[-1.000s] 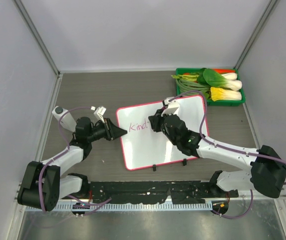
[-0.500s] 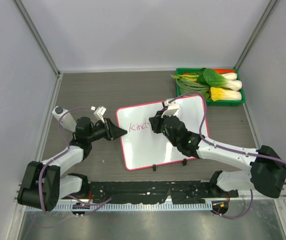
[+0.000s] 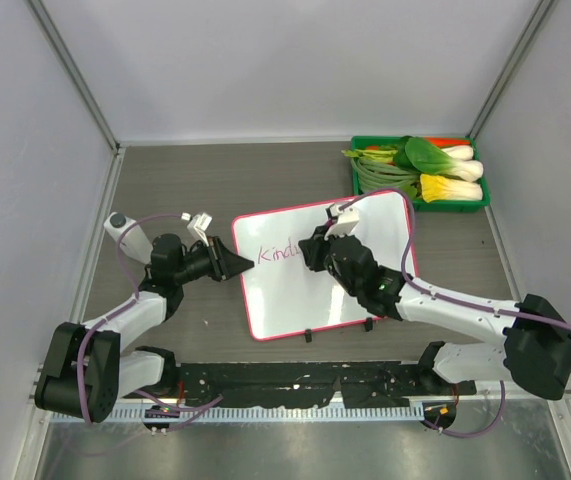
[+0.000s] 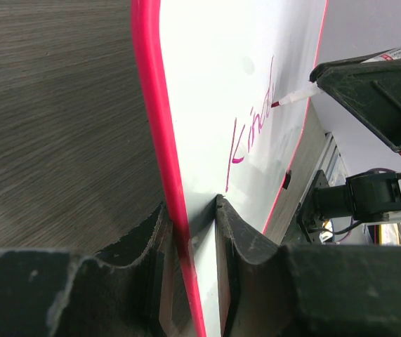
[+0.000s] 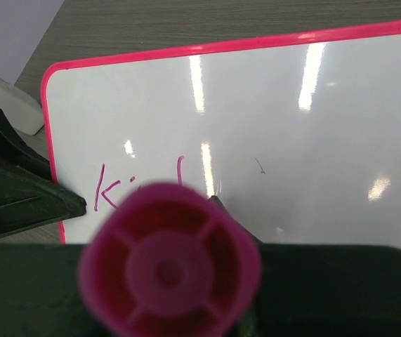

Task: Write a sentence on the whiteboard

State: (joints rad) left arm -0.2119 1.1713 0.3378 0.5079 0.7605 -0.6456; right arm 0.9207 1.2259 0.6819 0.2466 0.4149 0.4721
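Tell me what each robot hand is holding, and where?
The left gripper pinches the whiteboard by its left edge. The right gripper holds the marker around its middle, tip on the whiteboard.

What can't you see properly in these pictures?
- Right wrist view: the marker, seen end-on, covers most of the sentence; only "Ki" and one stroke show.
- Top view: the right gripper hides the marker tip; the letters are too small to read surely.
- Left wrist view: the whiteboard is cut off by the top edge; the left gripper covers its near edge.
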